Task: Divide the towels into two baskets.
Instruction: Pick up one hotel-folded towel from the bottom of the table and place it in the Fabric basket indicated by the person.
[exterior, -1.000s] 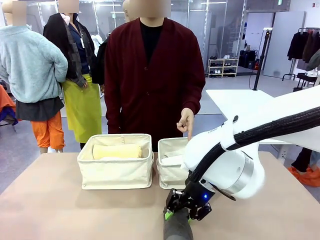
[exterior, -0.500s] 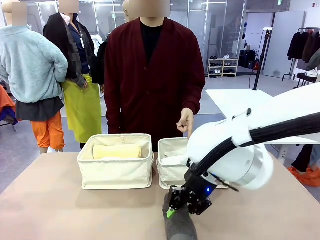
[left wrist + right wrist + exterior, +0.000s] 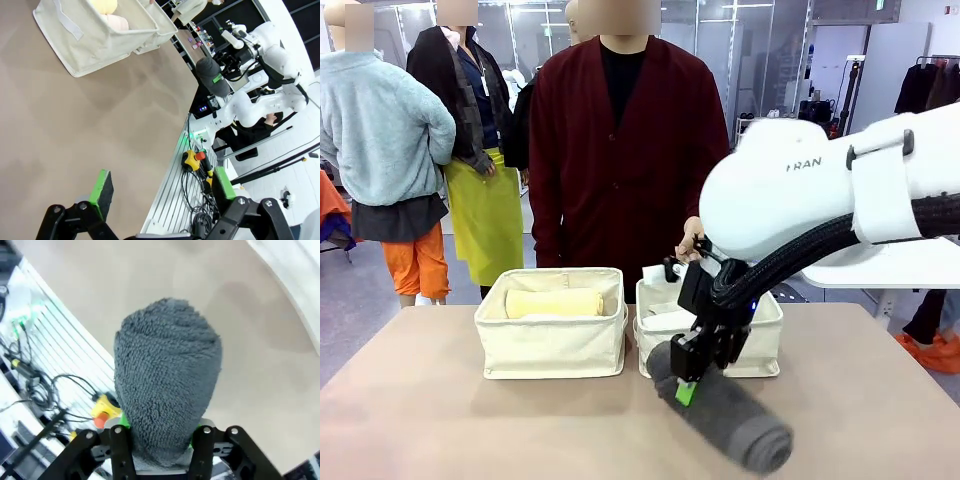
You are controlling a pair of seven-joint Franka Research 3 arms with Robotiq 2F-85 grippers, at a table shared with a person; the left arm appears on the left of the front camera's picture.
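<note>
The right gripper (image 3: 688, 372), clenched on the dark grey towel (image 3: 725, 410), carries it above the table, probably toward the right basket (image 3: 760, 345); the left gripper (image 3: 160, 192) idles, released.

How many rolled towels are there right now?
4 that I can make out: a pale yellow towel and a pale pinkish one in the left basket, a white towel in the right basket, a dark grey towel in the right pincer. Another may be hidden.

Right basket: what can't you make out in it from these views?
- Right basket, front view: the right arm and gripper holding the dark grey towel cover its middle; contents partly hidden, count unclear.
- Left wrist view: its far end is cut off behind the left basket.
</note>
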